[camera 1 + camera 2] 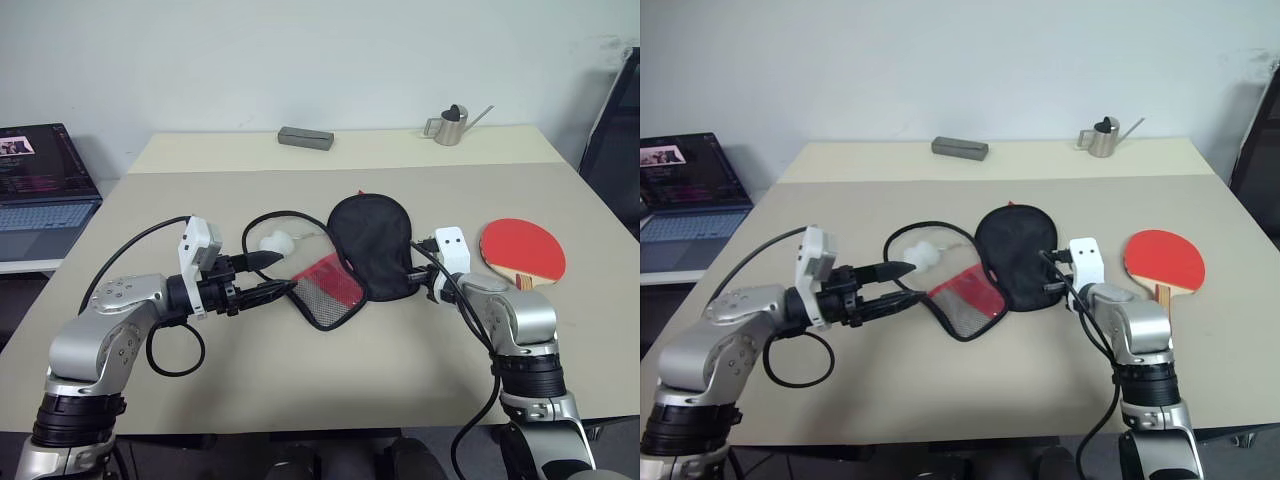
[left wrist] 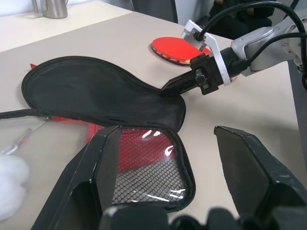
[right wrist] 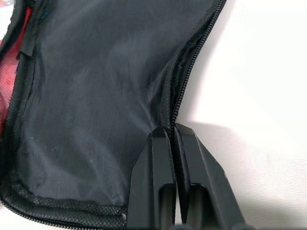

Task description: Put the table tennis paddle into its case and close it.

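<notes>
The case [image 1: 372,245] lies unzipped in the middle of the beige table [image 1: 300,390], its black lining facing up on the big round half, while the smaller flap with red fabric and black mesh is folded out toward the near left. At the case's near right edge sits the right gripper [image 3: 172,139], fingers pressed together and pinching the zippered rim of the black lining; the right wrist view shows the zip seam running straight into the closed tips. The table tennis paddle [image 1: 522,250] rests flat on the table just to the right of that gripper, red face up, wooden handle pointing toward the near edge, apart from the case and untouched. Over on the left, the left gripper [image 1: 275,275] hovers with its two black fingers spread apart, tips just beside the mesh flap, nothing between them. A white fluffy object [image 1: 274,241] lies within the black rim of the case's mesh flap just beyond the left fingertips. Far across the table stand a small metal watering can [image 1: 452,125] and a grey rectangular block [image 1: 305,137]. A laptop [image 1: 40,190] sits off to the far left.
</notes>
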